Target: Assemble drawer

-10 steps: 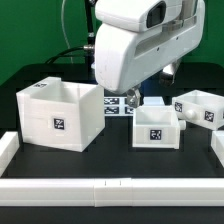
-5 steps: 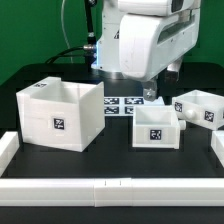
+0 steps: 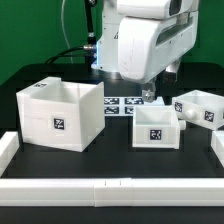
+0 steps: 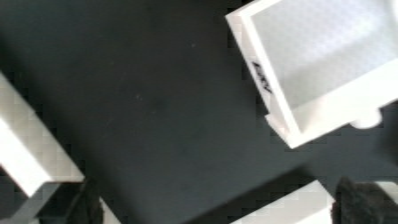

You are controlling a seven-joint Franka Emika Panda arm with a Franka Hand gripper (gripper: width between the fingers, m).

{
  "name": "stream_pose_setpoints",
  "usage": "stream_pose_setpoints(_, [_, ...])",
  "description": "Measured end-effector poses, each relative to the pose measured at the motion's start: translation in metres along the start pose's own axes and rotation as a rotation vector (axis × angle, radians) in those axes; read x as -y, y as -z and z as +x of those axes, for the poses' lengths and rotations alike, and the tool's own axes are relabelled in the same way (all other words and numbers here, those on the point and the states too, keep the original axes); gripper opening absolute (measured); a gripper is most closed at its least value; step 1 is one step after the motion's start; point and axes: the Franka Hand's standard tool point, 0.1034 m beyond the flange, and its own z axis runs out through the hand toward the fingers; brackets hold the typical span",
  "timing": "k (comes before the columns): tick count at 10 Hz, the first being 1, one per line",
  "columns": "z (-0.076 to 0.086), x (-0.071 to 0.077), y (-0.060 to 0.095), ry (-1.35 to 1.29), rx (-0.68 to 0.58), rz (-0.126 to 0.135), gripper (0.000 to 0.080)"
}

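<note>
1. My pincer [image 3: 150, 96] hangs above the dark tabletop [image 3: 112, 153], spread wide and holding nothing; the wrist view shows only bare tabletop and part of a white bar in the gap.
2. The drawer's large housing [image 3: 60, 115] stands well off from my pincer, toward the exterior view's left.
3. One small tray [image 3: 157, 127] sits near, just below my pincer, nearer the camera.
4. The other tray [image 3: 200, 108] lies beyond it, toward the exterior view's right.

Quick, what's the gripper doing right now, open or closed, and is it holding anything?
The gripper: open, its fingers wide apart in the wrist view, with nothing between them.
</note>
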Motion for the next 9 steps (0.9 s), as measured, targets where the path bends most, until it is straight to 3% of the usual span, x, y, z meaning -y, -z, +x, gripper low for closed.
stream_pose_setpoints(1, [-0.003, 0.013, -0.012, 0.047, -0.035, -0.051, 0.065])
stream_pose_setpoints(2, [-0.009, 0.034, -0.031, 0.09, -0.063, -0.082, 0.065])
stream_pose_setpoints(3, [-0.014, 0.045, -0.048, 0.107, -0.071, -0.084, 0.065])
stream_pose_setpoints(4, [-0.021, 0.044, -0.059, 0.072, -0.063, -0.051, 0.065])
stream_pose_setpoints(7, [-0.021, 0.042, -0.059, 0.072, -0.063, -0.053, 0.065])
stream_pose_setpoints(9, [-0.022, 0.05, -0.081, 0.071, -0.085, -0.071, 0.065])
